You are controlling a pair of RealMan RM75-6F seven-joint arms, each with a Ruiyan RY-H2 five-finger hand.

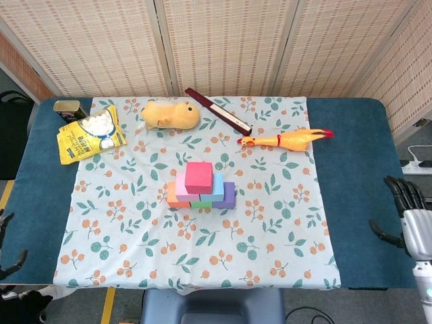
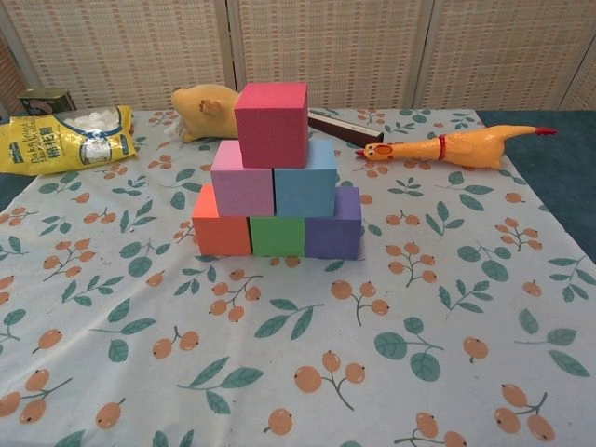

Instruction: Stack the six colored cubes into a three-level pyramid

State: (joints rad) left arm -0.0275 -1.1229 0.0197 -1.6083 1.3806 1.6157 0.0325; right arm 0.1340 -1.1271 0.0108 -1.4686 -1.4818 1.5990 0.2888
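In the head view, the right hand point(image 1: 413, 219) is at the right edge of the table point(image 1: 354, 135), with fingers spread and nothing in it. The pyramid of cubes point(image 1: 200, 185) stands well apart from this hand, far to its left on the flowered cloth point(image 1: 196, 250). Of the left hand point(image 1: 5, 250), only some dark fingertips show at the left border; I cannot tell if it is released or clenched. The rubber chicken point(image 1: 287, 140) lies beyond the right hand, toward the screen.

In the chest view no hand shows. The red cube point(image 2: 271, 123) sits on the pink cube point(image 2: 241, 179) and blue cube point(image 2: 305, 179); below are the orange cube point(image 2: 220, 225), green cube point(image 2: 277, 236) and purple cube point(image 2: 333, 228), touching.
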